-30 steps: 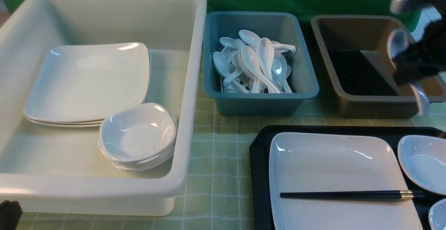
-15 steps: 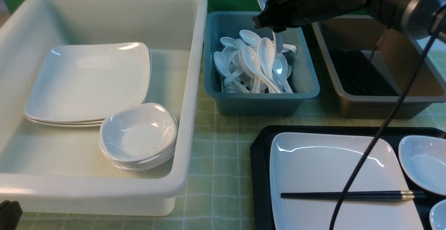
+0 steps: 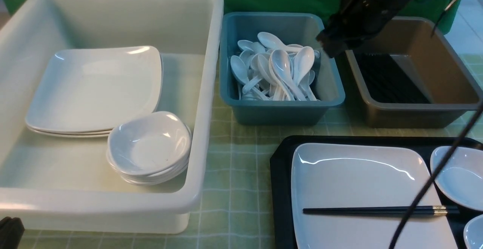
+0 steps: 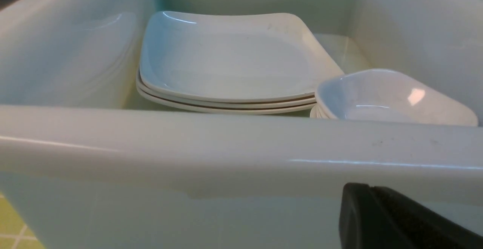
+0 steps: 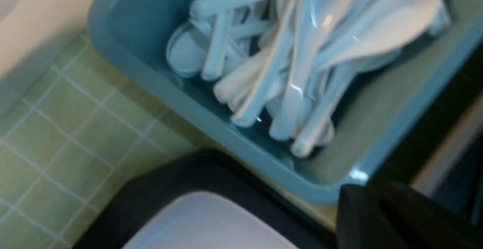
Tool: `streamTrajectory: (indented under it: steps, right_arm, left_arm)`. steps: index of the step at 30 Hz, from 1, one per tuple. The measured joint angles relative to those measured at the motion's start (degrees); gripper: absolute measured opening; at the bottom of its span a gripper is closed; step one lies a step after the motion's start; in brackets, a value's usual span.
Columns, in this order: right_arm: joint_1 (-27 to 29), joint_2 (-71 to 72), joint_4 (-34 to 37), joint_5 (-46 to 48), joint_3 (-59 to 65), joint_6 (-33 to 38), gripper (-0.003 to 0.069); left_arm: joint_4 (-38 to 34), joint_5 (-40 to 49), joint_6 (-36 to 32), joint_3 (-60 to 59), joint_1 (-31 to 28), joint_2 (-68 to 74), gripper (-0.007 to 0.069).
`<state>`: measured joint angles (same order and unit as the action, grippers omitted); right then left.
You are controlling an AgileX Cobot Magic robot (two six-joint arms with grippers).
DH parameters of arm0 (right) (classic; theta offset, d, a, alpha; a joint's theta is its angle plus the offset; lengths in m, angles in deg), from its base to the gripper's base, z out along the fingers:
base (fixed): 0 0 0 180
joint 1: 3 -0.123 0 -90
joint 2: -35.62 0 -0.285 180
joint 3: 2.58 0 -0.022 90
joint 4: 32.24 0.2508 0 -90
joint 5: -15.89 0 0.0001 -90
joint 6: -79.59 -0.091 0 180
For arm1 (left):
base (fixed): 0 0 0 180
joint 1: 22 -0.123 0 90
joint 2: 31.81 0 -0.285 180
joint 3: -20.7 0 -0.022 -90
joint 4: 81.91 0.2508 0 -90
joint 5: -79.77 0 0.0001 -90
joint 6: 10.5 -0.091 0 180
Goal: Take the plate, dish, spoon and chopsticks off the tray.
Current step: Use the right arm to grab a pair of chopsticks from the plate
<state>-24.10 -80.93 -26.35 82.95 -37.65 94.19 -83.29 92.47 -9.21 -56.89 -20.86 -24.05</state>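
One black rectangular plastic tray point(image 3: 281, 173), bearing one large white glossy square plate point(image 3: 358, 177), one pair of black gold-banded chopsticks point(image 3: 377, 211) lying across that plate, and two small white dishes point(image 3: 458, 177) at the tray's right edge.

One teal plastic tub point(image 3: 281, 107), holding white glossy soup spoons point(image 3: 290, 68) in a heap too tangled to count.

One large white tub point(image 3: 203, 102), holding three stacked white square plates point(image 3: 94, 86).

Right gripper point(image 3: 330, 47): above the teal tub's right rim. Opening cannot be told.

Left gripper point(image 3: 10, 230): by the white tub's near wall. Shut.
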Motion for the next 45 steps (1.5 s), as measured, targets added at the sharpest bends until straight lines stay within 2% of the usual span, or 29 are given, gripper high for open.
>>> streamTrajectory:
  steps: [3, 5, 9, 12, 14, 19, 20, 21, 24, 28, 35, 37, 38, 39, 40, 41, 42, 43, 45]
  right_arm:
    - [0.4, 5.9, -1.5, 1.3, 3.5, -1.5, 0.0016]
    - [0.4, 12.1, -1.7, 1.5, 10.5, -1.0, 0.0009]
    - [0.1, 21.4, -1.7, 2.3, 27.4, 5.6, 0.0024]
    - [0.1, 24.4, -2.5, 2.4, 41.1, 11.2, 0.0078]
    - [0.0, 24.7, -4.2, 0.4, 48.9, 14.6, 0.0143]
    - [0.0, 23.4, -7.9, -11.7, 59.3, 18.5, 0.0348]
    - [0.0, 23.3, -8.3, -12.7, 59.7, 19.1, 0.0355]
    - [0.0, 22.7, -9.4, -15.2, 60.3, 20.8, 0.0393]
    - [0.0, 20.7, -11.8, -19.0, 60.6, 25.4, 0.0444]
    - [0.0, 17.6, -13.7, -21.6, 60.6, 29.4, 0.0456]
    - [0.0, 11.8, -18.3, -23.4, 60.6, 30.2, 0.0458]
    - [0.0, 11.7, -18.6, -23.5, 60.5, 30.2, 0.0433]
    - [0.0, 11.6, -18.7, -23.5, 60.5, 30.2, 0.0395]
    - [0.0, 11.6, -18.7, -23.4, 60.5, 30.2, 0.0395]
    - [0.0, 11.6, -18.7, -23.1, 60.5, 30.1, 0.0283]
    - [0.0, 11.6, -18.7, -23.1, 60.5, 30.1, 0.0268]
    - [0.0, 11.6, -18.8, -22.6, 60.5, 30.2, 0.0142]
    - [0.0, 11.8, -18.8, -22.4, 60.5, 30.1, 0.0107]
    - [0.0, 12.8, -18.8, -21.4, 60.5, 30.1, 0.0112]
  left_arm:
    - [0.0, 0.0, 0.0, 0.0, 0.0, 0.0, -0.0002]
    - [0.0, 0.0, 0.0, 0.0, 0.0, 0.0, -0.0002]
    - [0.0, 0.0, 0.0, 0.0, 0.0, 0.0, -0.0002]
    - [0.0, 0.0, 0.0, 0.0, 0.0, 0.0, -0.0002]
    - [0.0, 0.0, 0.0, 0.0, 0.0, 0.0, -0.0002]
    - [0.0, 0.0, 0.0, 0.0, 0.0, 0.0, -0.0002]
    - [0.0, 0.0, 0.0, 0.0, 0.0, 0.0, -0.0002]
    - [0.0, 0.0, 0.0, 0.0, 0.0, 0.0, -0.0002]
    - [0.0, 0.0, 0.0, 0.0, 0.0, 0.0, -0.0002]
    - [0.0, 0.0, -0.1, 0.0, 0.0, 0.0, -0.0002]
    - [0.0, 0.0, -0.1, 0.0, 0.0, 0.0, -0.0002]
    - [0.0, 0.0, -0.1, 0.0, 0.0, 0.0, -0.0002]
    - [0.0, 0.0, -0.1, 0.0, 0.0, 0.0, -0.0002]
    - [0.0, 0.0, -0.1, 0.0, 0.0, 0.0, -0.0002]
    - [0.0, 0.0, -0.1, 0.0, 0.0, 0.0, -0.0002]
    - [0.0, 0.0, -0.1, 0.0, 0.0, 0.0, -0.0002]
    - [0.0, 0.0, -0.1, 0.0, 0.0, 0.0, -0.0002]
    - [0.0, 0.0, -0.1, 0.0, 0.0, 0.0, -0.0002]
    - [0.0, 0.0, -0.1, 0.0, 0.0, 0.0, -0.0002]
